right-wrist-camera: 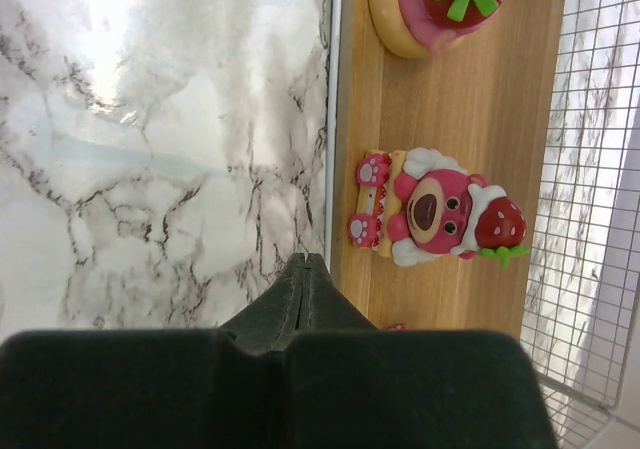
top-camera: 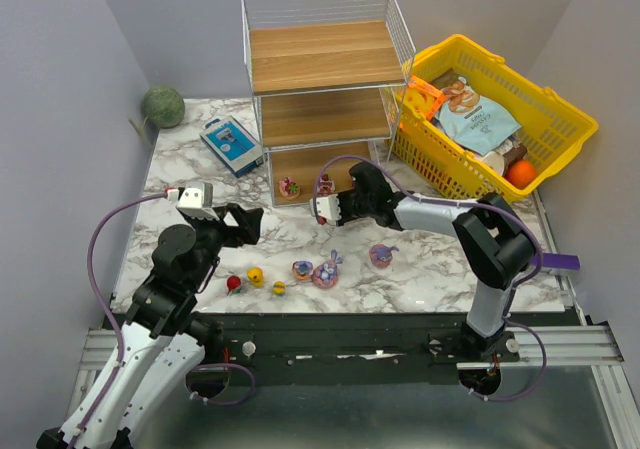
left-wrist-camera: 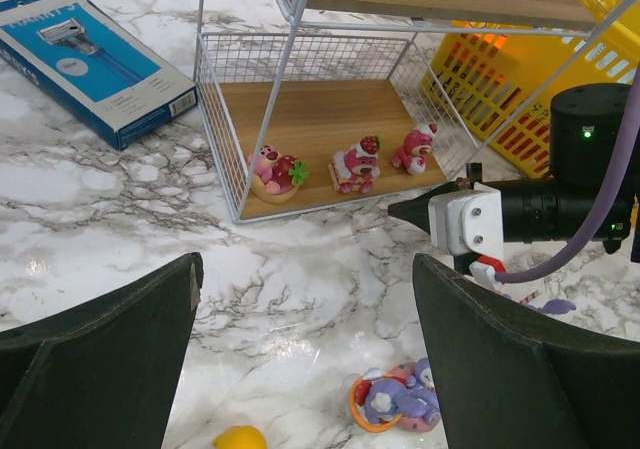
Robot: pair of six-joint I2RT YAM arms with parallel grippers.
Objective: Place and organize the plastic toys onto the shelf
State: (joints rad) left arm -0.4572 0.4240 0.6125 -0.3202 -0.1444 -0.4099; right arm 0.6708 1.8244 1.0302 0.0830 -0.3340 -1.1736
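When I look down from above, six little toys [top-camera: 302, 268] lie in a loose row on the marble table [top-camera: 430, 269], close to the arm bases. A red toy [top-camera: 233, 283] is at the left end, a yellow toy [top-camera: 256, 275] is just beside it, and a purple toy [top-camera: 381, 256] is at the right end.

Just past the row, the left gripper [top-camera: 248, 227] hangs over the table with its two fingers spread wide. It has nothing in it.

A bit further on, the right gripper [right-wrist-camera: 304, 262] is pressed tight together, and it has nothing in it either. Its tip sits right at the front edge of the shelf [top-camera: 320, 54], down at the bottom board.

Three toys stand in a line on that bottom board: a cake toy [left-wrist-camera: 275, 174], a pink bear toy [left-wrist-camera: 356, 164] and a toy with a white hat [left-wrist-camera: 416, 149].

A blue box [top-camera: 231, 145] lies left of the shelf. A yellow basket [top-camera: 445, 174] sits on its right. A green ball [top-camera: 162, 106] rests in the far left corner.
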